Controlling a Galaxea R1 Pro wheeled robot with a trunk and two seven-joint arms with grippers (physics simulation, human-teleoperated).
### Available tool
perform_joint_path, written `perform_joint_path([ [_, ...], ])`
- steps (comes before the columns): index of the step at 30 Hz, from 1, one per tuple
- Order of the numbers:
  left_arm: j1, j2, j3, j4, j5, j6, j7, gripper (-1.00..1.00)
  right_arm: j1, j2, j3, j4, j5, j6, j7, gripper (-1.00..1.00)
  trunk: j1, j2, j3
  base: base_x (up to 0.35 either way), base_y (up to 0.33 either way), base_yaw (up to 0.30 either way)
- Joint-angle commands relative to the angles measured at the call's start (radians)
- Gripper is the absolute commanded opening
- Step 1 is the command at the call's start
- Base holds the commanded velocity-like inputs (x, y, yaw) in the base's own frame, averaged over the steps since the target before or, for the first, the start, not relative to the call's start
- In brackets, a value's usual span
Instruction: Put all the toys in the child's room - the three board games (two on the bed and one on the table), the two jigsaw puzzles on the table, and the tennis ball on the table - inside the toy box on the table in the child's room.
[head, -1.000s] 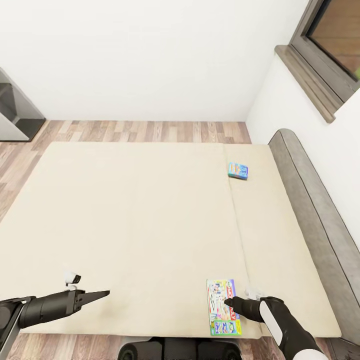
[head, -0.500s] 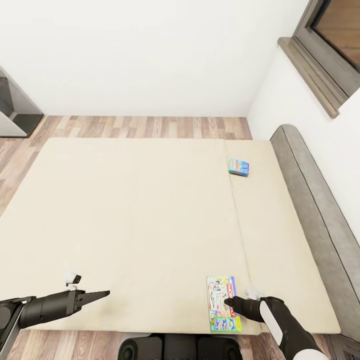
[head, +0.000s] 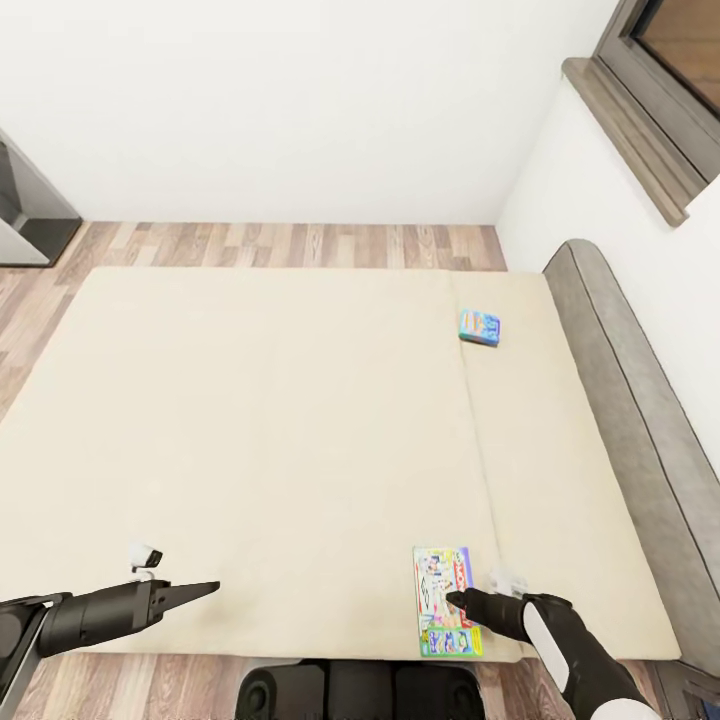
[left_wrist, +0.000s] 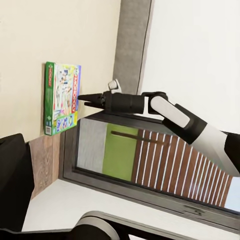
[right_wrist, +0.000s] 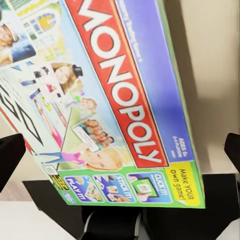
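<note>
On the beige bed (head: 260, 420) lie two board games. The white-and-green Monopoly box (head: 445, 600) rests at the near edge, and it shows too in the left wrist view (left_wrist: 61, 97) and the right wrist view (right_wrist: 110, 100). A smaller blue box (head: 479, 327) lies farther off, by the mattress seam. My right gripper (head: 455, 600) hovers over the Monopoly box, open, its fingertips (right_wrist: 10, 155) spread wide on either side of the box. My left gripper (head: 210, 586) hangs open over bare mattress at the near left, holding nothing.
A grey headboard (head: 625, 400) runs along the bed's right side under a window sill (head: 630, 125). Wood floor (head: 280, 243) lies beyond the bed, with a dark cabinet (head: 25, 215) at far left. My base (head: 350, 692) touches the bed's near edge.
The whole picture has shifted a little, so the camera has moved. Both arms keep their pose, and both game boxes lie where they were.
</note>
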Motion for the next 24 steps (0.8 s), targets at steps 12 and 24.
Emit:
perform_joint_path([
  [12,0.0,0.0,0.0,0.0,-0.001,0.011,-0.004,1.0,0.001,-0.005,-0.003,0.0,0.001,-0.003,0.005,1.0,0.0,-0.002,-0.021,0.0,0.0,0.0],
  [24,0.0,0.0,0.0,0.0,-0.001,0.011,-0.004,1.0,0.001,-0.007,0.0,0.001,0.001,-0.003,0.007,1.0,0.0,-0.002,-0.041,0.0,0.0,0.0],
])
